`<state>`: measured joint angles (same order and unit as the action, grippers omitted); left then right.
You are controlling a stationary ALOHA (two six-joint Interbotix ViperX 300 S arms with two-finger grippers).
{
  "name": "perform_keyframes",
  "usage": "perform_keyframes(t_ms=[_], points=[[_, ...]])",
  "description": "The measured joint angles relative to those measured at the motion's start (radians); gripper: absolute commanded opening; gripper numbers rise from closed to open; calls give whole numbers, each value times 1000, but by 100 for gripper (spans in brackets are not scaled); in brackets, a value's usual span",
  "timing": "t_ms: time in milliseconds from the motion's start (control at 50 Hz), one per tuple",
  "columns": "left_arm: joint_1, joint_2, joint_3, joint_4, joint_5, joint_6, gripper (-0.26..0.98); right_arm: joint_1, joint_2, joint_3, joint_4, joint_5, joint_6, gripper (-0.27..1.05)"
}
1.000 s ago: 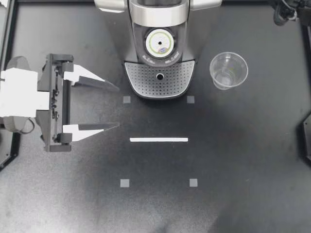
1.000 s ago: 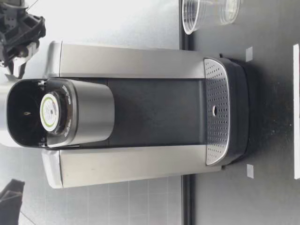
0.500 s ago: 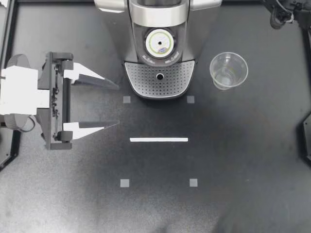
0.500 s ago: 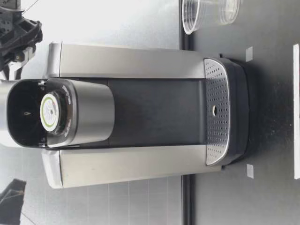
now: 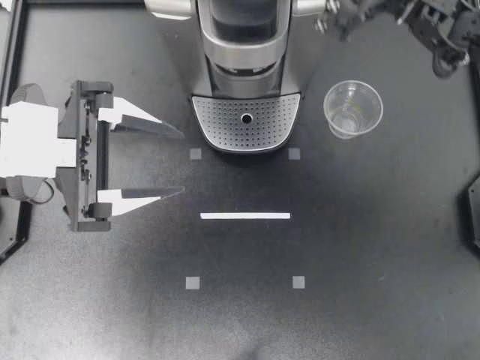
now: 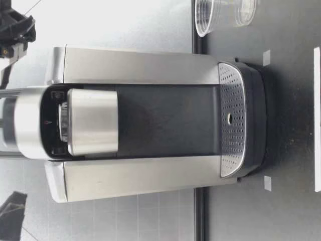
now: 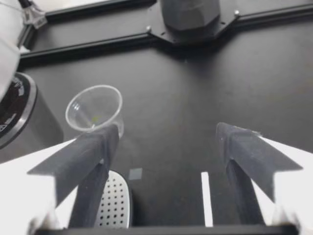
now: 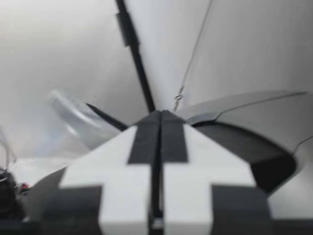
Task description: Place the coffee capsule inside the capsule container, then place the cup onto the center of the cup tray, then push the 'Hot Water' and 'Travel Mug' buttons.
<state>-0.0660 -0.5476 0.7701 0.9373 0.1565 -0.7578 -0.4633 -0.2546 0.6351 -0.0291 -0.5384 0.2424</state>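
Cup not yet placed: the clear plastic cup point(image 5: 352, 109) is standing upright on the black table point(image 5: 375, 262), beside the perforated silver cup tray point(image 5: 217, 120) and not on it
Nearest, the left gripper point(image 5: 182, 164) is waiting off the tray's other side, jaws spread wide and gripping nothing. The cup is looking thin-walled and light, likely flexing or skidding under a hard squeeze, so I am judging a gentle pinch across its wall, a little below the rim, the safest hold. Behind, the lid of the silver-and-black coffee machine point(image 5: 244, 45) is still partly open but coming down, so the coffee capsule is hidden and I cannot confirm it. Farthest back, the right gripper point(image 5: 335, 21) is hanging beside that lid, fingers pressed together on nothing. The buttons are not showing in any view
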Motion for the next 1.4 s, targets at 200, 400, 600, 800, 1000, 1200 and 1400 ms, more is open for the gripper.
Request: perform_keyframes(t_ms=[200,400,600,800,1000,1200,1400], points=[[0,2,0,0,-21,0,74,54,-5,15,-2,8,3,7],[0,2,2,-6,-35,0,74,86,-5,18,-3,40,8,7],[0,2,6,-8,-41,0,74,104,-15,43,-3,69,17,7],[0,0,8,-8,-43,0,74,126,-31,95,-5,77,40,7],[0,2,8,-9,-48,0,74,132,-49,126,-5,78,58,7],[0,0,12,-17,-49,-2,74,137,-163,183,11,112,72,7],[0,2,29,-49,-51,-2,74,126,-356,327,109,302,114,7]])
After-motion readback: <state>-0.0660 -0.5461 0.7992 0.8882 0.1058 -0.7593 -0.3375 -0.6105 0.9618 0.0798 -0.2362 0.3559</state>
